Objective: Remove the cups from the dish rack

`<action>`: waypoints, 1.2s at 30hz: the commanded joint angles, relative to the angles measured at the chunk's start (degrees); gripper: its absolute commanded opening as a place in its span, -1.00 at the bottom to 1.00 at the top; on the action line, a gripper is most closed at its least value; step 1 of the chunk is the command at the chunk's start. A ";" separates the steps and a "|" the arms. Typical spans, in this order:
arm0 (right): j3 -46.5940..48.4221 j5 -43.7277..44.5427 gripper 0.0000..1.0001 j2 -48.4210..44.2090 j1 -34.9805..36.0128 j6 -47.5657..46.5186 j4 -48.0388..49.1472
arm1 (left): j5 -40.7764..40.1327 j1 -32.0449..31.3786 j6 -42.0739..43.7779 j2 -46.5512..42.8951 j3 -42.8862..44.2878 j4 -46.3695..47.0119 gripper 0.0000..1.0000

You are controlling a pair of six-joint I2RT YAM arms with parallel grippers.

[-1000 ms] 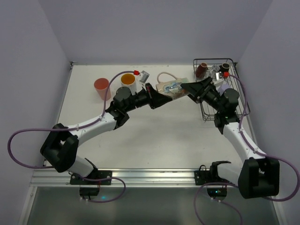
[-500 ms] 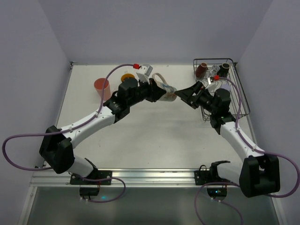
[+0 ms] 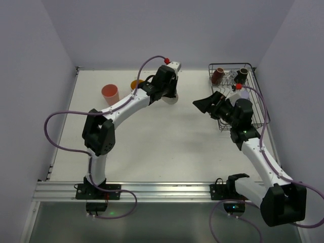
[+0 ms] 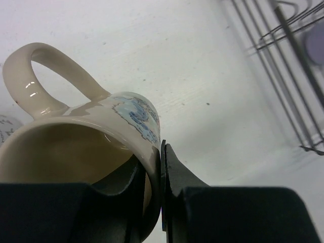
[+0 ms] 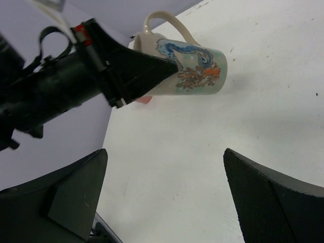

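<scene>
Before you, a white counter (image 3: 167, 147) forms the base of a three-sided booth, seen from above and behind. A pale lavender far wall (image 3: 167, 30) closes the back. The left wall (image 3: 30, 86) and right wall (image 3: 301, 66), in the same pale shade, slant inward toward it. Along the counter's near edge runs a ribbed silver metal rail (image 3: 167, 190). Nearer still lies a dull grey-green strip (image 3: 167, 225), its material unclear. The light is even and soft, throwing only faint shadows on the counter. Up close, your wrist views show its matte surface flecked with tiny dark specks (image 4: 207, 105).
</scene>
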 commanded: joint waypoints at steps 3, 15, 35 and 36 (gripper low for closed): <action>-0.57 3.88 0.98 -3.95 0.06 -4.03 -3.04 | -5.50 1.61 6.96 8.96 17.42 -7.07 -1.00; -2.24 4.58 0.98 -4.05 0.06 -5.79 -3.57 | -8.67 4.16 11.35 18.56 25.79 -11.40 -1.00; 11.47 24.25 0.74 -0.36 -0.38 -17.12 -19.65 | -6.22 4.07 10.74 8.72 24.38 -8.41 0.73; 11.99 25.75 0.69 -0.01 -0.55 -18.26 -20.17 | -5.25 3.98 10.48 7.58 24.30 -8.23 0.76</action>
